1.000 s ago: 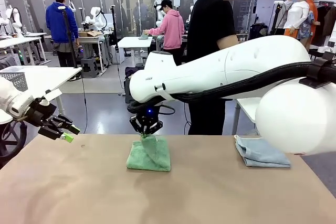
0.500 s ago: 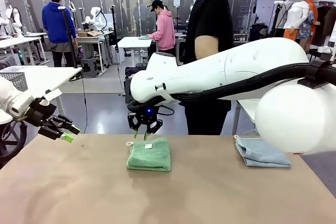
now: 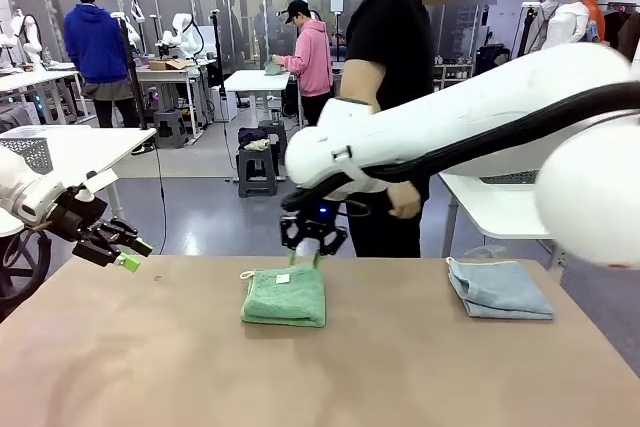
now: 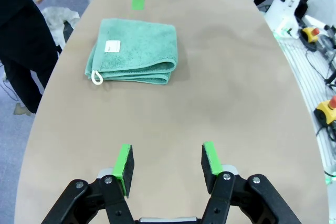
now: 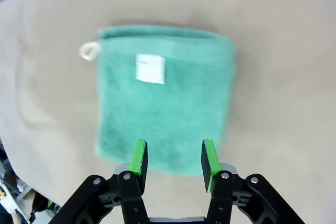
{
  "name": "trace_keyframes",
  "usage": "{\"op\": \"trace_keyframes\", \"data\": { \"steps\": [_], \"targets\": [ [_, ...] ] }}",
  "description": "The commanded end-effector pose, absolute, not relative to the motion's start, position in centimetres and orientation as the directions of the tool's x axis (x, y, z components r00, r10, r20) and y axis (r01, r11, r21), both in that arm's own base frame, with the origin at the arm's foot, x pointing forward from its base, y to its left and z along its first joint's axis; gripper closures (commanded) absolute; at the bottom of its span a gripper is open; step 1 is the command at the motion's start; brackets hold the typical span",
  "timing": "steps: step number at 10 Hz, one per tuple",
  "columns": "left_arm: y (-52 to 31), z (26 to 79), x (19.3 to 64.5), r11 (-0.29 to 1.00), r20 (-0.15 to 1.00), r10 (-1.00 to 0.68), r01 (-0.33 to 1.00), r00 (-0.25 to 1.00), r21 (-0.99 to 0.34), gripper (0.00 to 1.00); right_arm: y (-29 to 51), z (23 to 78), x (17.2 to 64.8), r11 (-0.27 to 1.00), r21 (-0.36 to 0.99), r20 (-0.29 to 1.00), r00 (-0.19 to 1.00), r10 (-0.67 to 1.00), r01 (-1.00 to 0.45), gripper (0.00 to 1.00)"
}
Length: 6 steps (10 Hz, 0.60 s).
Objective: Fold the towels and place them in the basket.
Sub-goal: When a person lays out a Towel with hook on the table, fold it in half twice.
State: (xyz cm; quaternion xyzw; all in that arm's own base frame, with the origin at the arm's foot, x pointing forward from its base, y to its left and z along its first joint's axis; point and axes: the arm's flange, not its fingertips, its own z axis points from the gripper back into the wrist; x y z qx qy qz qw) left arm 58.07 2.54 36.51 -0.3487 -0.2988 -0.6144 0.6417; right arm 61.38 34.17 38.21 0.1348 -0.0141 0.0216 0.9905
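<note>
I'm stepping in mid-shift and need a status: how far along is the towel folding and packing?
Done: the mint green towel lies folded mid-table, and the blue-grey towel lies folded at the robot's right. In hand: nothing; the right gripper hovers open just above the green towel's far edge, and the left gripper hangs open and empty off to the left. Left: both towels have yet to go into a basket.
</note>
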Motion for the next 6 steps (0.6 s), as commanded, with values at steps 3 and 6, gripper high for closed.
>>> {"op": "trace_keyframes", "data": {
  "steps": [3,6],
  "targets": [
    [2.6,36.6,58.0,-0.01,0.816,-0.575,0.997,0.054,-0.073,0.34,26.0,38.2,57.7,0.956,0.292,0.008,1.0,-0.027,0.024,0.47],
    [2.6,36.6,58.0,-0.01,0.816,-0.575,0.997,0.054,-0.073,0.34,25.7,38.5,58.8,0.965,0.261,-0.011,0.999,-0.034,0.035,0.47]
  ]
}}
